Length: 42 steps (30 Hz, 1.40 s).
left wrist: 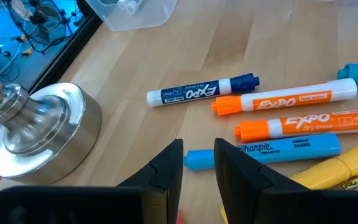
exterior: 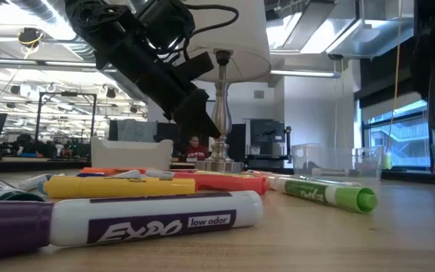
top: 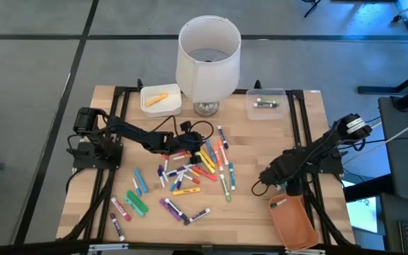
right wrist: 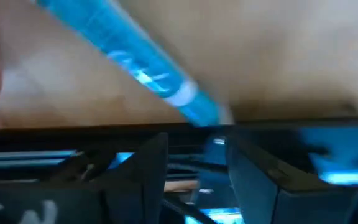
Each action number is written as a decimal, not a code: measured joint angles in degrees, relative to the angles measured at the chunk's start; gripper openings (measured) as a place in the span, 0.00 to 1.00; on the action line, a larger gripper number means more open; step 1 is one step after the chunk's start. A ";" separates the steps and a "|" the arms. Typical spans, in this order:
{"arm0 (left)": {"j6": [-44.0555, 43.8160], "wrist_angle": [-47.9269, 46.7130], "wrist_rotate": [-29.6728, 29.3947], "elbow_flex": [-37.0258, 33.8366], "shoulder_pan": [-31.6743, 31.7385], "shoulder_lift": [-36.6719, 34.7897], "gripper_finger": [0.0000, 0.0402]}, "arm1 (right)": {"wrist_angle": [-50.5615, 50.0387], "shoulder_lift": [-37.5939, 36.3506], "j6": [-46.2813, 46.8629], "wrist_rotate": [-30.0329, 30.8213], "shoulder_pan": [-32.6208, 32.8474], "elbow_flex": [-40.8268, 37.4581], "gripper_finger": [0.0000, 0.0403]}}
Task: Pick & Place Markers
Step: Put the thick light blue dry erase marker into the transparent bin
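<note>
Left gripper [left wrist: 197, 163], jaws apart and empty, hovers over the markers [top: 190, 173], choosing one; next comes descent and closing; right gripper [right wrist: 194, 165], jaws parted, sits beside the brown case [top: 295, 225], a blue marker [right wrist: 129, 62] just beyond its fingers.

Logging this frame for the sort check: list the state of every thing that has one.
Left gripper: fingers open, empty, above the marker pile.
Right gripper: by the brown tray, a blue marker at its tip; grip unclear.
Marker pile: loose, lying flat on the table.
White tray: holds one orange marker.
Clear bin: holds two markers.
Brown tray: holds one marker.
Lamp: upright.
</note>
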 joint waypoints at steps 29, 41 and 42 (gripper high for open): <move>0.48 0.83 -0.02 0.00 0.37 0.00 0.21 | -3.66 0.04 0.04 7.24 -5.59 14.39 0.40; 0.48 0.33 1.31 0.00 0.39 0.00 0.21 | -1.02 0.04 13.98 -11.61 -11.80 0.98 0.31; 0.48 0.33 1.31 0.00 0.39 0.00 0.21 | -0.33 0.04 13.95 -12.19 -11.80 -0.19 0.30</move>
